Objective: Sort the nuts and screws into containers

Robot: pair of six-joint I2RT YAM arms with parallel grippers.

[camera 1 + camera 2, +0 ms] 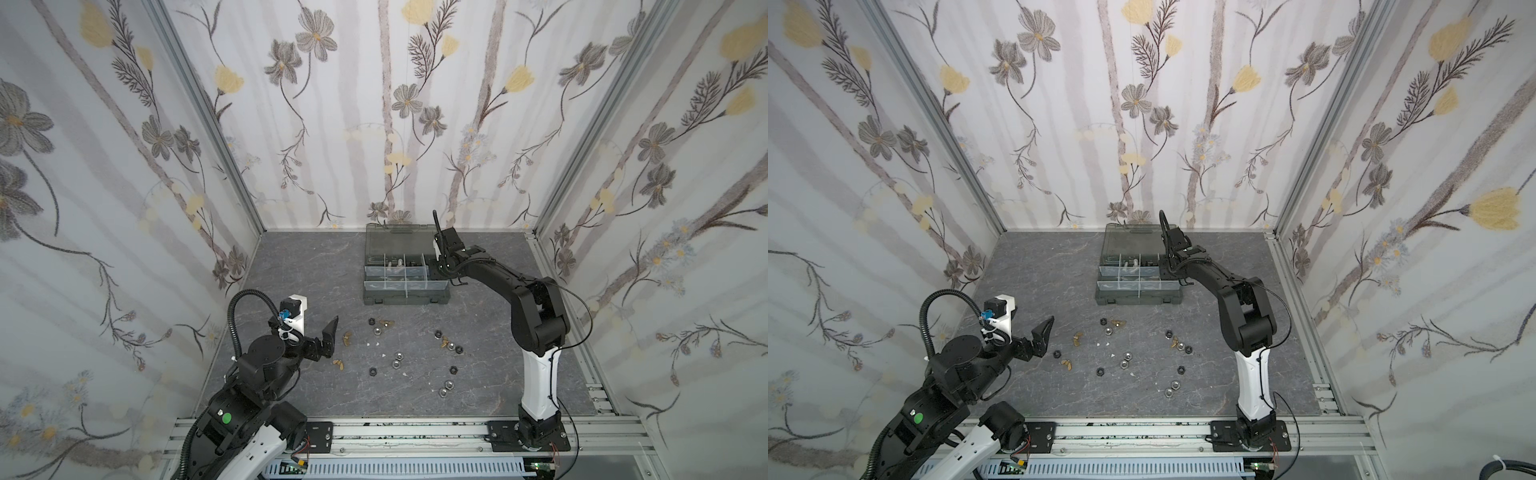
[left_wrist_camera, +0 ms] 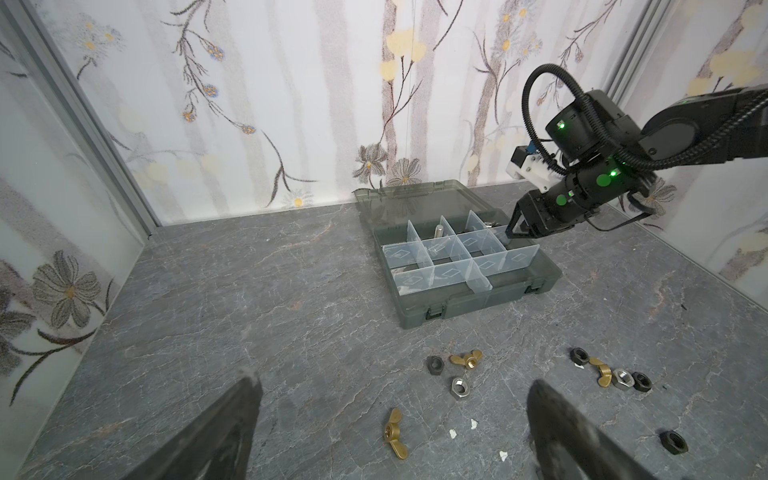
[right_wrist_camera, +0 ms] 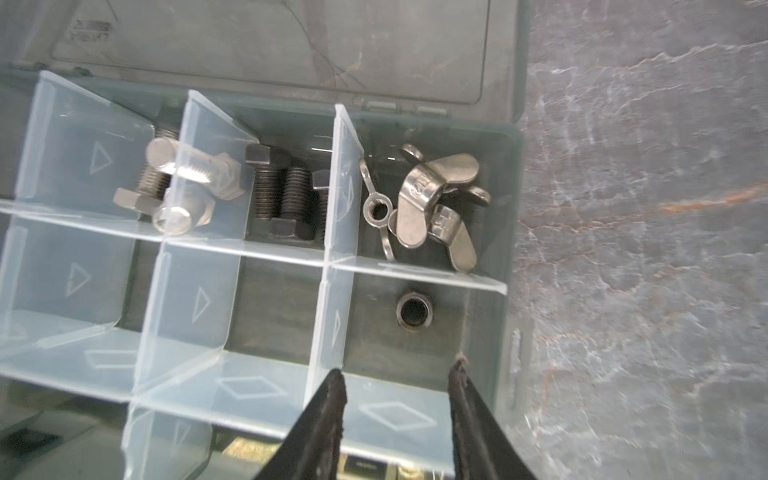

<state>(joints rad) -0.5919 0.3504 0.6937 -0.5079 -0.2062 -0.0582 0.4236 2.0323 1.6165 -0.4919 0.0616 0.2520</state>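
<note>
Now | right fingers (image 3: 328,415) parted, empty | silver nut (image 3: 412,309) in compartment (image 3: 370,345) just beyond tips | left fingers (image 2: 224,436) spread

Brass-gold wing nuts (image 2: 467,359) on a grey veined tabletop (image 2: 249,291), a smoky dark-grey organiser case (image 2: 490,303), and grey-and-yellow floral wallpaper (image 2: 311,104) all around.

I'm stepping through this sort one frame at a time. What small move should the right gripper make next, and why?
Probably lift the right gripper straight up, clear of the case: its fingers stand apart with nothing between them, a silver nut lies in the compartment below, and loose nuts lie on the table.
</note>
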